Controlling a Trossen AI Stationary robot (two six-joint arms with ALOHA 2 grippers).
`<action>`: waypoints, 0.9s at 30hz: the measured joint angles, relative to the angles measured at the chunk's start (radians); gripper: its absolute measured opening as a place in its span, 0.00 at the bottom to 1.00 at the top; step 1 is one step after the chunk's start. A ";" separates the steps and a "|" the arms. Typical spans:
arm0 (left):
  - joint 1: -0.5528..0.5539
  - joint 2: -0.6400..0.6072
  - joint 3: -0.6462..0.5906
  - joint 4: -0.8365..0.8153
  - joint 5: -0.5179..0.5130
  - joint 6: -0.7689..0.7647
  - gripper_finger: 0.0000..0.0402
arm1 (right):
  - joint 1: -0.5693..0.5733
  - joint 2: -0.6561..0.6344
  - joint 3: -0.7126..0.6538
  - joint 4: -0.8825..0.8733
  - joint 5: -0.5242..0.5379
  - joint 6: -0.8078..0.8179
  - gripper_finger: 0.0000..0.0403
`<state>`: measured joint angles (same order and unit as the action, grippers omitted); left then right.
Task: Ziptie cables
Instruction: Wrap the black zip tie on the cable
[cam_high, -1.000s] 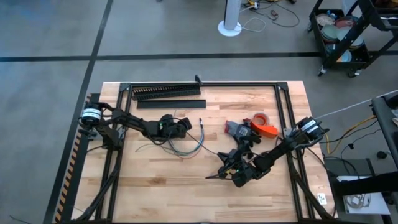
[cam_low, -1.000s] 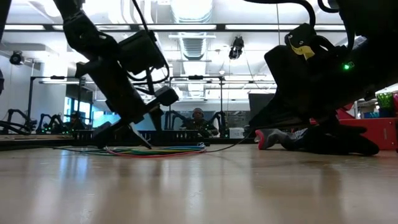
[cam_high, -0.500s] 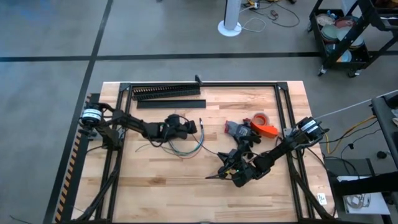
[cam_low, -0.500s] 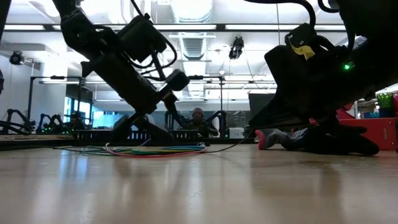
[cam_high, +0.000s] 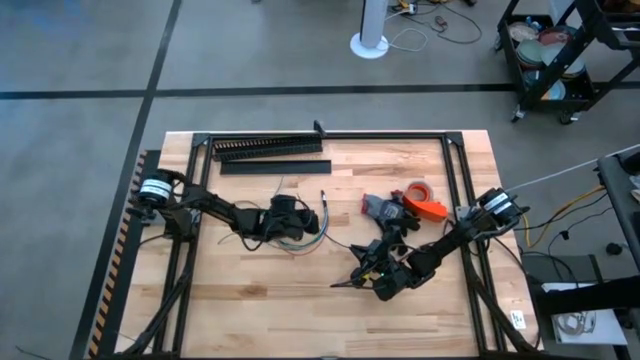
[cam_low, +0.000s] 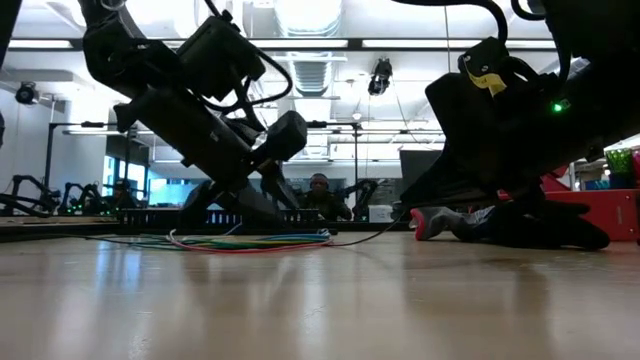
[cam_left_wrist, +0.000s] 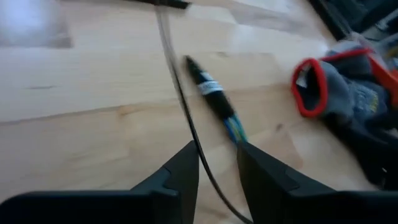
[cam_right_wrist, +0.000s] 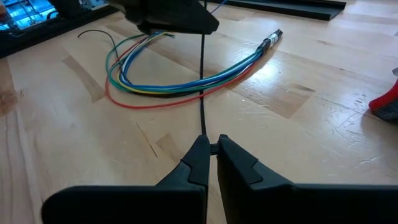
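Left pincer (cam_left_wrist: 216, 163): released, fingers straddling a ziptie (cam_left_wrist: 186, 118) over the cables (cam_right_wrist: 180, 78).
Right pincer (cam_right_wrist: 211, 149): clenched on the ziptie's end.

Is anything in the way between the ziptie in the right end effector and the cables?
Nothing visible. The right end effector, shut on the ziptie, has only bare table before the cables; the left end effector hovers beyond them.

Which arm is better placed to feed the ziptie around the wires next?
Probably the right. The right gripper is shut on the ziptie, which already runs across the cables. The left gripper is open over the cables, holding nothing, better suited to steadying them.
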<state>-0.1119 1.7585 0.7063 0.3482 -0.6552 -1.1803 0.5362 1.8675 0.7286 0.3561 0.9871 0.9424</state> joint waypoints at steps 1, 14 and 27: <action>-0.005 0.005 0.000 0.015 0.000 0.020 0.23 | 0.000 0.000 0.000 0.000 0.000 0.000 0.00; -0.036 0.021 -0.005 0.028 -0.017 0.102 0.19 | 0.000 0.000 0.000 -0.004 0.000 0.000 0.00; -0.038 0.029 -0.009 0.026 -0.028 0.100 0.11 | 0.000 0.000 0.000 -0.007 0.000 0.000 0.00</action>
<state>-0.1496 1.7874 0.6975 0.3744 -0.6828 -1.0807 0.5362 1.8675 0.7288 0.3489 0.9871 0.9421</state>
